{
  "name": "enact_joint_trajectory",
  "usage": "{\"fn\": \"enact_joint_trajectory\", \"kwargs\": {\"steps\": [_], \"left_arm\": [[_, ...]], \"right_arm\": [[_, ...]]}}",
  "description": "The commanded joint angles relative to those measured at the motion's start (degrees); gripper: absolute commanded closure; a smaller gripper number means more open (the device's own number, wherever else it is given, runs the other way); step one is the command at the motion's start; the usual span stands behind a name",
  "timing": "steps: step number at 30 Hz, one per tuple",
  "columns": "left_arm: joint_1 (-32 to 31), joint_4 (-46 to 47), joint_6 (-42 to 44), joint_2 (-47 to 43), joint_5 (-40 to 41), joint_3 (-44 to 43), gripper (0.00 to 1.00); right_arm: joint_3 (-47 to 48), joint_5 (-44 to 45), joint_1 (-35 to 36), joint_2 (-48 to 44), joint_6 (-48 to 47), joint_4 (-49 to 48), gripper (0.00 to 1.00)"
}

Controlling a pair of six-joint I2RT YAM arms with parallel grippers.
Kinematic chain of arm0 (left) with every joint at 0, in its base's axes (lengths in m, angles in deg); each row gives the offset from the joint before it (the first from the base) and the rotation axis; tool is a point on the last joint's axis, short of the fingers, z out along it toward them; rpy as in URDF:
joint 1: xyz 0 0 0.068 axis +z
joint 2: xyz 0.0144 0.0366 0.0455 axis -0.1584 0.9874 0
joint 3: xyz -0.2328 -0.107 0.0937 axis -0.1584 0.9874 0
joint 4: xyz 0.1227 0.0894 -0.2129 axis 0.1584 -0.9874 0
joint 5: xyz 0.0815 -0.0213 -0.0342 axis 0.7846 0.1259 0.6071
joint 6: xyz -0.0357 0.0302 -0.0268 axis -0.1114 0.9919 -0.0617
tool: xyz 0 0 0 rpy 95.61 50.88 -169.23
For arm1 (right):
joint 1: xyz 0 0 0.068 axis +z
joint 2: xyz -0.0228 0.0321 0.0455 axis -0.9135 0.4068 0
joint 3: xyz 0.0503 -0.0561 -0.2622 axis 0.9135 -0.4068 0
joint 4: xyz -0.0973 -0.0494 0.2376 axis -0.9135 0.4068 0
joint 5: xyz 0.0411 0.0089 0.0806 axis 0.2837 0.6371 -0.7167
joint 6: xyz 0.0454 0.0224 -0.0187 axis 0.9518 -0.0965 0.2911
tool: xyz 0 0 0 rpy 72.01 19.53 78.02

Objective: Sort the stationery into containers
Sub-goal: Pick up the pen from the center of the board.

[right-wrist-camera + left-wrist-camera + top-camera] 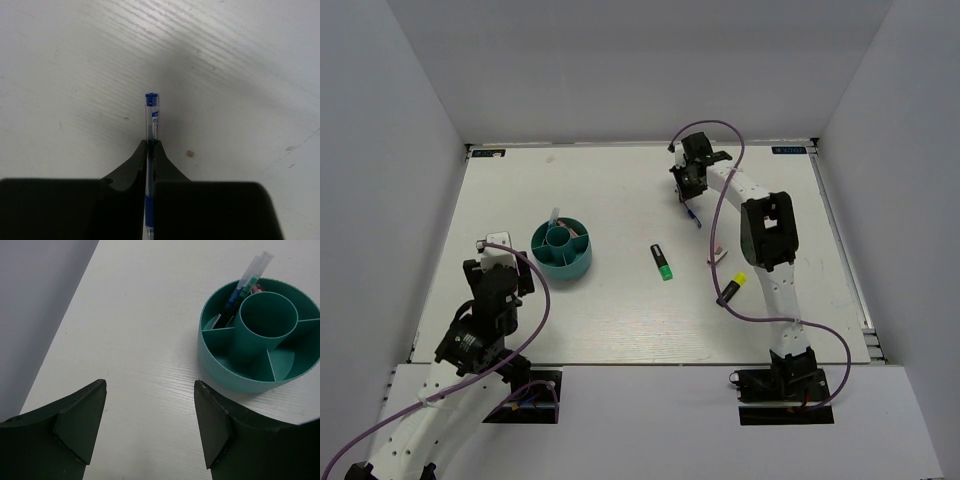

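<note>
Already some pens (239, 292) stand in the teal organiser (225, 374) near the left edge. My right gripper (151, 145) pinches a blue pen (152, 112) by the far edge; my left gripper (150, 384) hangs spread. Green highlighter (662, 262) and yellow highlighter (734, 287) await sorting.

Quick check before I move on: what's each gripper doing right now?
Left gripper: open, holding nothing.
Right gripper: shut on the blue pen.

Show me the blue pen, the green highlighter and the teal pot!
blue pen (151, 107): right wrist view, clear barrel under the cap.
green highlighter (662, 262): top external view, middle of its body.
teal pot (220, 365): left wrist view, outer wall.
</note>
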Motion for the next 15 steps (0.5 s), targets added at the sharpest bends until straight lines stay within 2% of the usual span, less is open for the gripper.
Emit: {"fn": "enact_joint_trajectory", "kwargs": {"steps": [1, 5, 8, 12, 15], "left_arm": [[0.17, 1.27, 0.38, -0.53, 0.76, 0.43, 0.19], [0.26, 1.35, 0.47, -0.61, 1.45, 0.70, 0.19], [0.26, 1.70, 0.55, -1.49, 2.77, 0.96, 0.19], [0.26, 2.58, 0.82, -2.98, 4.36, 1.49, 0.19], [0.26, 3.46, 1.17, -4.22, 5.76, 2.19, 0.19]], "right_arm": [[-4.26, -4.49, 0.83, -1.23, 0.69, 7.68, 1.00], [-8.38, -12.39, 2.23, -7.38, -3.77, 6.18, 1.00], [-7.60, -19.32, 3.29, -11.35, -6.42, 6.89, 1.00], [-2.27, -27.61, 5.31, -16.61, -8.53, 8.20, 1.00], [0.91, -34.01, 7.68, -18.64, -6.62, 8.47, 1.00]]}}
